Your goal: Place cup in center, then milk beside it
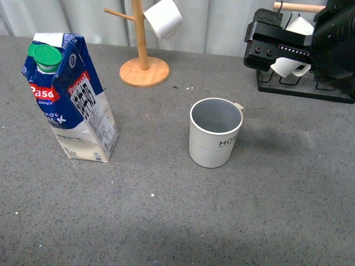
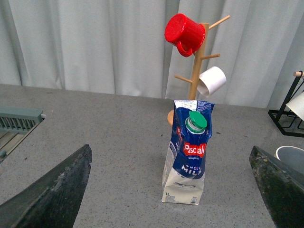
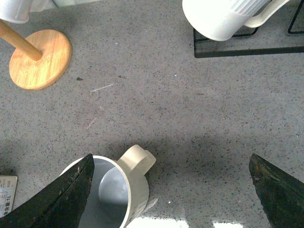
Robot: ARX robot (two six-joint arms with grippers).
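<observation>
The cup (image 1: 215,133), off-white with a smooth lower half, "HOME" lettering and a grey-blue inside, stands upright near the middle of the grey table. In the right wrist view the cup (image 3: 114,187) shows from above, handle turned away. The milk (image 1: 69,97), a blue-and-white carton with a green cap, stands upright at the left, well apart from the cup; it also shows in the left wrist view (image 2: 187,159). My left gripper (image 2: 171,190) is open, facing the carton from a distance. My right gripper (image 3: 171,190) is open and empty above the table beside the cup; its arm (image 1: 327,44) is at the upper right.
A wooden mug tree (image 1: 143,55) with a white mug (image 1: 163,18) stands at the back; the left wrist view shows a red mug (image 2: 184,32) on it too. A black wire rack (image 1: 299,83) with white mugs (image 3: 223,16) is at the back right.
</observation>
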